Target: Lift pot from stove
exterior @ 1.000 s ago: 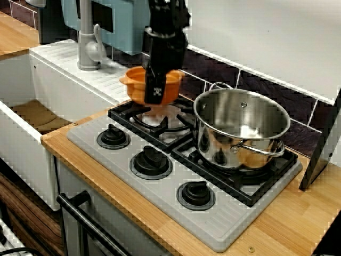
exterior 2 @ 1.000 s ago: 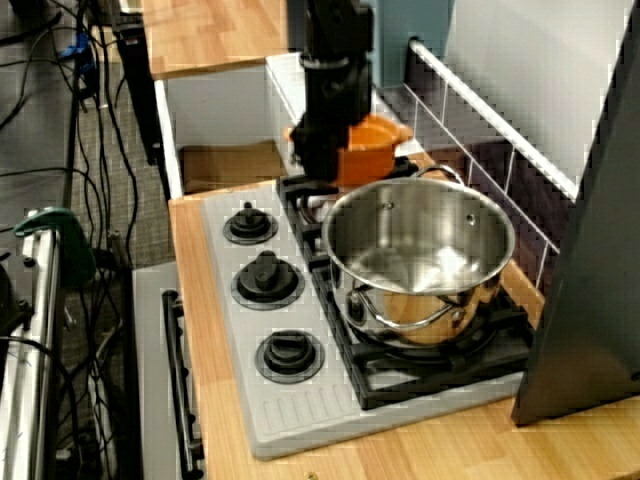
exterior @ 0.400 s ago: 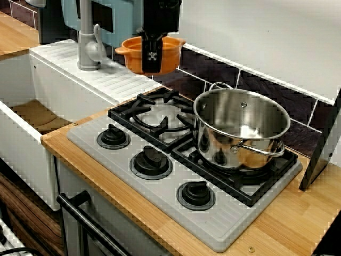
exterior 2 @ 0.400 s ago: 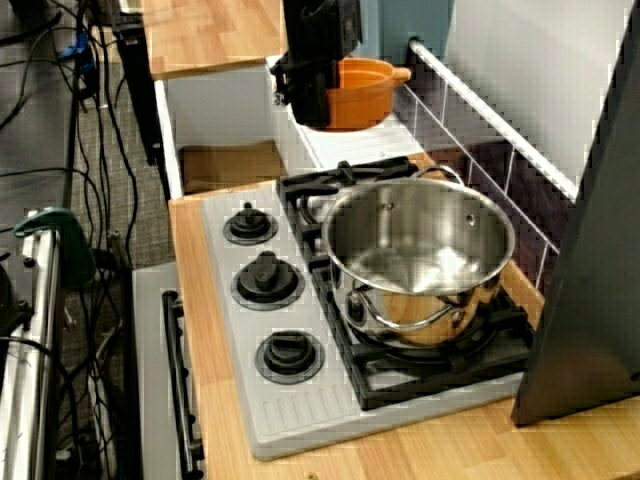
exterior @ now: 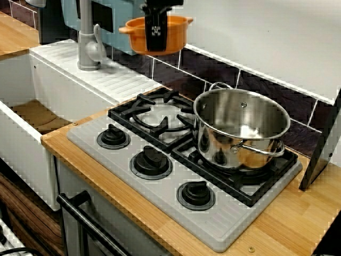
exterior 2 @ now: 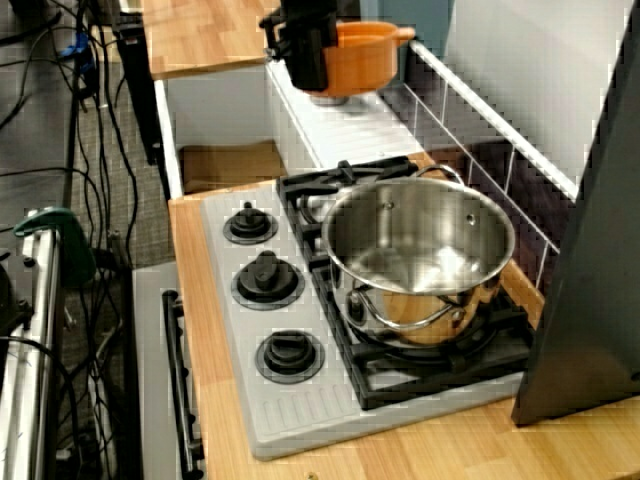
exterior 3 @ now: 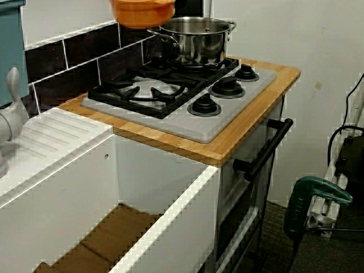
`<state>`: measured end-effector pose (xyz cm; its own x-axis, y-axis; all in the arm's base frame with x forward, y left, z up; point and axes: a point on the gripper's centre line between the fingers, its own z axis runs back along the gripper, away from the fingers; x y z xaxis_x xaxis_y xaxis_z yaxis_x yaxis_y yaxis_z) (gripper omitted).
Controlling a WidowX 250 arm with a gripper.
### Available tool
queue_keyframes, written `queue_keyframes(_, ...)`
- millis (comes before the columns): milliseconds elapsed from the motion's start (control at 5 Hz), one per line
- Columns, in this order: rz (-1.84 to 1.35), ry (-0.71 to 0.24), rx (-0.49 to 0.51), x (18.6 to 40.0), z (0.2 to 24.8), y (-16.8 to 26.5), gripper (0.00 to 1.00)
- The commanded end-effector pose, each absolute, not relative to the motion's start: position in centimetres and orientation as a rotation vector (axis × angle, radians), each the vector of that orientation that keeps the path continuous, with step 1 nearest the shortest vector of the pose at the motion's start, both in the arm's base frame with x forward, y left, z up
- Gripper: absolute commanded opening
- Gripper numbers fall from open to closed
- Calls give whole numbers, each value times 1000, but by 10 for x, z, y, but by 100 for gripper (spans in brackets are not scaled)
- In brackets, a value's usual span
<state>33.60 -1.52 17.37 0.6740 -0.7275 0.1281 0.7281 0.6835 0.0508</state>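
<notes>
The orange pot [exterior: 155, 35] is up in the air, well clear of the stove [exterior: 184, 162], hanging near the top of the front view w/ the dark tile backsplash [exterior: 213, 69] behind it. The end effector [exterior: 156, 31] is clamped onto the pot's near rim, black fingers closed across the wall, one inside and one outside as far as I can see. Pot sits level, both stubby handles sticking out to the sides. In the side view it's over the left rear burner rather than over the white ribbed drainboard [exterior 2: 345, 125]. The left rear grate [exterior: 159, 118] is bare. The steel pot [exterior: 241, 128] sits on the right rear grate, apart from the orange one. Three black knobs [exterior: 152, 161] run along the front edge of the hob. Wooden table [exterior: 298, 218] surrounds the hob; grey tap [exterior: 88, 37] stands left on the sink side.
</notes>
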Motion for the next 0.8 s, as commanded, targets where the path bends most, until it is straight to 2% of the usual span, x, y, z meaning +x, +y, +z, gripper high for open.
queue_keyframes(0, -836, -247, 17, 333, 222, -15, 0)
queue_keyframes(600, -851, -269, 0, 329, 242, -14, 0)
